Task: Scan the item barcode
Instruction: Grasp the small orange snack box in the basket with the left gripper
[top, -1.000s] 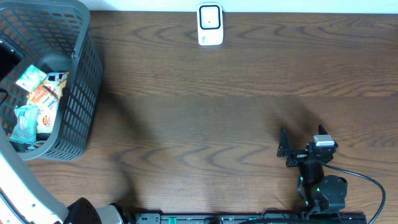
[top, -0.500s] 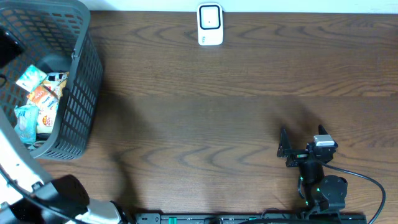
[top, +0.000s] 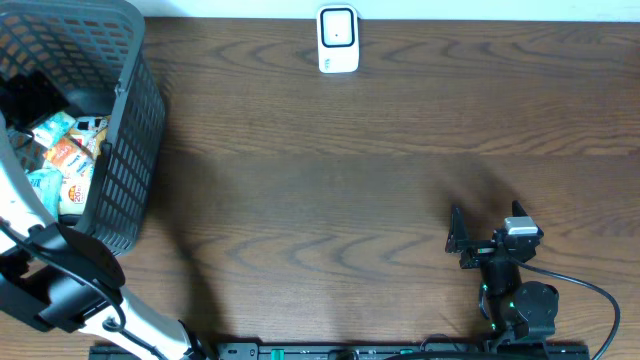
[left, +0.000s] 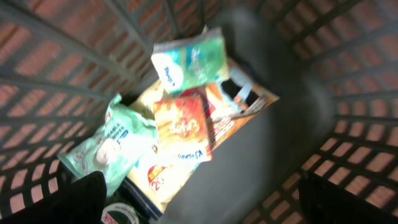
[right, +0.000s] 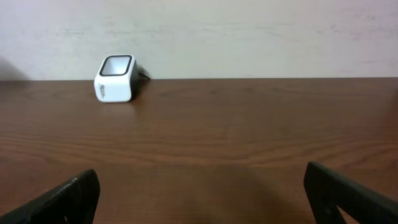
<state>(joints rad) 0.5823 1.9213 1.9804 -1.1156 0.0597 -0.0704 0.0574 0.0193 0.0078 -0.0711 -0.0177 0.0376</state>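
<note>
My left gripper (left: 202, 186) hangs inside the basket (left: 50, 56) with its fingers spread wide and nothing between them. The snack packets lie just ahead of it and below. An orange packet (left: 180, 127) sits on top of the pile, roughly midway between my two fingers. A green packet (left: 189, 62) lies beyond it and a pale green packet (left: 109, 146) lies near my left finger (left: 84, 193). I cannot tell whether that finger touches it. More flat packets lie under these, overlapping and tilted against one another.

The basket is dark grey plastic with lattice walls and a smooth solid floor. It stands at the far left of the table (top: 350, 170). The packets are thin, glossy and crinkled.

My right gripper (right: 202, 180) rests low over the brown wood-grain table at the near right, its fingers likewise released and empty. It faces the scanner (right: 115, 78), a small white block with a pale, dark-framed window that stands at the far edge, well apart from both the basket and me.
</note>
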